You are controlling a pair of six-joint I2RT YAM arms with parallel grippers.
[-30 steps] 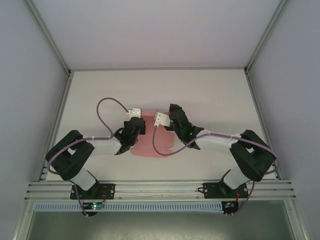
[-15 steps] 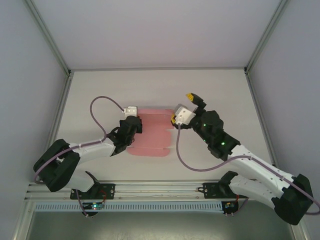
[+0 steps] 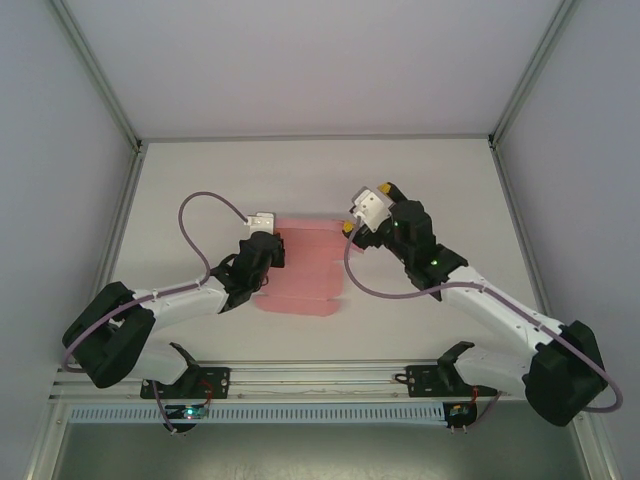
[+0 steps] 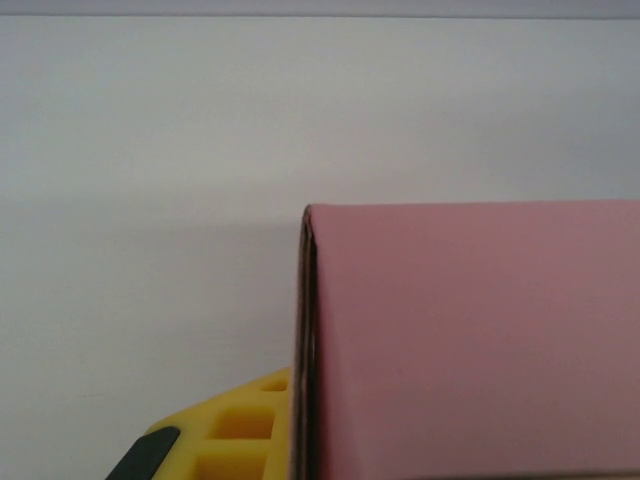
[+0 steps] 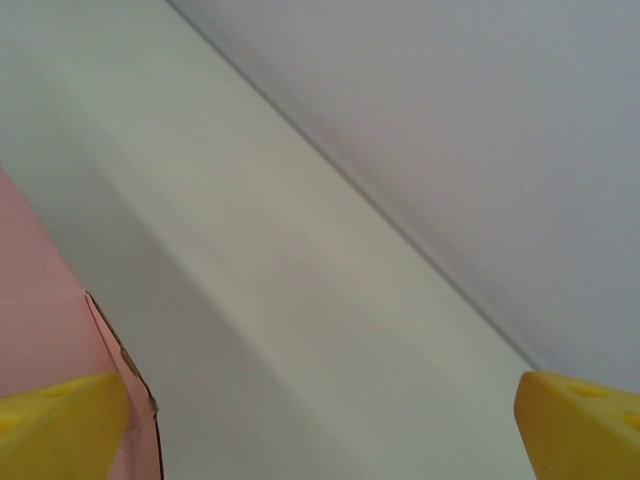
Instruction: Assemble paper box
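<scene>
Jaws of right gripper (image 3: pixel 366 208) have opened wide; left gripper (image 3: pixel 276 246) pinches paper box (image 3: pixel 310 272).

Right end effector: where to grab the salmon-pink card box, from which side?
Take the salmon-pink card box by its free right edge near the far corner, coming from the right. It is partly folded, the left end effector clamps its left edge, and the open right end effector sits beside that corner.

Overhead, close wrist views; shared paper box (image 3: pixel 308 272)
</scene>
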